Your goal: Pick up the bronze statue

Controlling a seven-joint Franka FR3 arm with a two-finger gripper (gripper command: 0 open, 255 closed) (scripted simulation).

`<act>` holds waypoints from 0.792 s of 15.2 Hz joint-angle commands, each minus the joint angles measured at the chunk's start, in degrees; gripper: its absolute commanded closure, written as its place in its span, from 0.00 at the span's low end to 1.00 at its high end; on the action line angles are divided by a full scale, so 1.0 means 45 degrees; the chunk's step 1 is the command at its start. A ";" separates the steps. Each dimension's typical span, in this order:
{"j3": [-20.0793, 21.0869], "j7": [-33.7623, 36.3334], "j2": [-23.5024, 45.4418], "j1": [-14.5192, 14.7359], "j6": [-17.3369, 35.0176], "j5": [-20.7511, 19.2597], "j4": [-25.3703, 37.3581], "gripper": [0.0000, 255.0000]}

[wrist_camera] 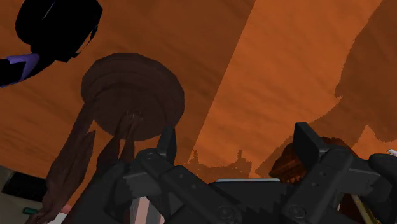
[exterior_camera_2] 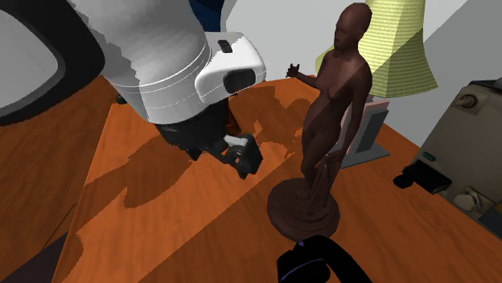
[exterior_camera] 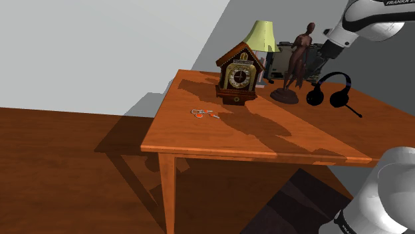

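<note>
A reddish wooden table (exterior_camera: 219,136) is being shown over a wooden floor, and every smaller thing is being borne by its top. The white arm (exterior_camera: 362,23) is being reached in from the shoulder view's upper right, down toward the table's far side.

A brown house-shaped clock (exterior_camera: 238,74) is being displayed near the far edge. A lamp (exterior_camera: 261,36) with a yellow-green shade is being seen just behind it.

The statue (exterior_camera: 297,60), a dark reddish-brown standing figure with one arm outstretched, is being carried upright on its round base. In the shoulder view it is being placed between the clock on its left and a black headset (exterior_camera: 314,98) on its right.

The black gripper (exterior_camera_2: 245,157) is being held low over the tabletop just beside the statue, apart from it. In the wrist view its fingers (wrist_camera: 167,143) are being held spread, with bare tabletop between them. The statue's base (wrist_camera: 133,95) is being shown off to one finger's outer side, so nothing is being gripped.

A small pair of orange-handled scissors (exterior_camera: 203,114) is being shown lying flat in front of the clock.
</note>
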 commanded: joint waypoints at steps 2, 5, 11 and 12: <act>-0.1537 -0.1663 0.1153 0.0759 0.0321 0.0939 0.1025 0.00; -0.3497 -0.3591 0.2757 0.1830 0.0299 0.2539 0.2426 0.00; -0.7142 -0.9394 0.9733 0.1068 -0.2548 1.0422 0.6451 0.00; -0.6354 -0.9771 1.0428 -0.0244 -0.3017 1.1131 0.7216 0.00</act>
